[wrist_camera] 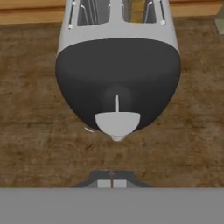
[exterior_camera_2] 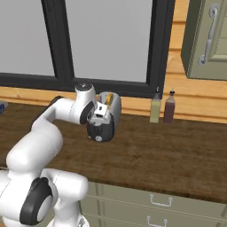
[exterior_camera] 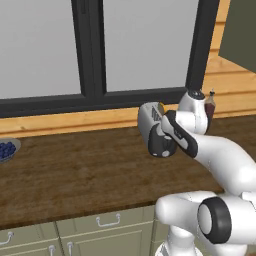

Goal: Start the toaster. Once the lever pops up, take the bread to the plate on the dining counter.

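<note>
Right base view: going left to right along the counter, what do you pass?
Robot arm → toaster → pale yellow-green bottle → dark red-brown bottle.

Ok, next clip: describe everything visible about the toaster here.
The toaster is a small silver-grey box with rounded corners and a glossy black end panel that faces the hand camera. Two slots run along its top, with something tan-yellow showing in one. A pale lever tab sits low on the panel's slot. The toaster stands upright on the dark wood counter, near the window wall. The gripper is just in front of the panel, fingertips together.
</note>
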### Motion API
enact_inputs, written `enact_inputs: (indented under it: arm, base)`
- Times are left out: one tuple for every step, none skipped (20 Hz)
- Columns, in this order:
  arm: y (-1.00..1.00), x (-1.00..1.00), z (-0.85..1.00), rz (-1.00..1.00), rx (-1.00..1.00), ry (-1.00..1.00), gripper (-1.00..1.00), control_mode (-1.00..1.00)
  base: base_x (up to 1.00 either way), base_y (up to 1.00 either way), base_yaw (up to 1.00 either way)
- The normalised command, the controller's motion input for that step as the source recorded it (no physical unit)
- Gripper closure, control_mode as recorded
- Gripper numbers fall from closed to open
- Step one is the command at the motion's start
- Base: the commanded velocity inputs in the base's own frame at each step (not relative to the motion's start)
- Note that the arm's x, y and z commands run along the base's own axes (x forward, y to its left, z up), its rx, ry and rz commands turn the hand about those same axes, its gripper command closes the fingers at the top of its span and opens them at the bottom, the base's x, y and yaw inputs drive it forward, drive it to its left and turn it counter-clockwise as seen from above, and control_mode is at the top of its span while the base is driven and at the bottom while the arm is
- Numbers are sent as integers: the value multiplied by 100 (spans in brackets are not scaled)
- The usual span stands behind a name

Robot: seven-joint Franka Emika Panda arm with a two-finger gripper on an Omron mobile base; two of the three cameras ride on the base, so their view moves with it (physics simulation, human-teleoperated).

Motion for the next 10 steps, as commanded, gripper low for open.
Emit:
enact_inputs:
  arm:
    - [-12,21,-10,-2,1,0,100,-100]
    - [-8,20,-16,-2,1,0,100,-100]
    - [-6,19,-19,-2,1,0,100,-100]
    - [-6,19,-21,-2,3,0,100,-100]
    - [-10,25,-19,-2,3,0,100,-100]
    - [-21,35,-15,-1,5,0,100,-100]
    - [-14,40,-14,-1,5,0,100,-100]
    - [-9,38,-18,-1,5,0,100,-100]
    - [-4,33,-20,-2,5,0,100,-100]
    - [0,28,-23,-2,5,0,100,-100]
  base:
    - [0,0,0]
    - [0,0,0]
    - [0,0,0]
    - [0,0,0]
    - [0,0,0]
    - [0,0,0]
    - [0,0,0]
    - [0,0,0]
    - [0,0,0]
    - [0,0,0]
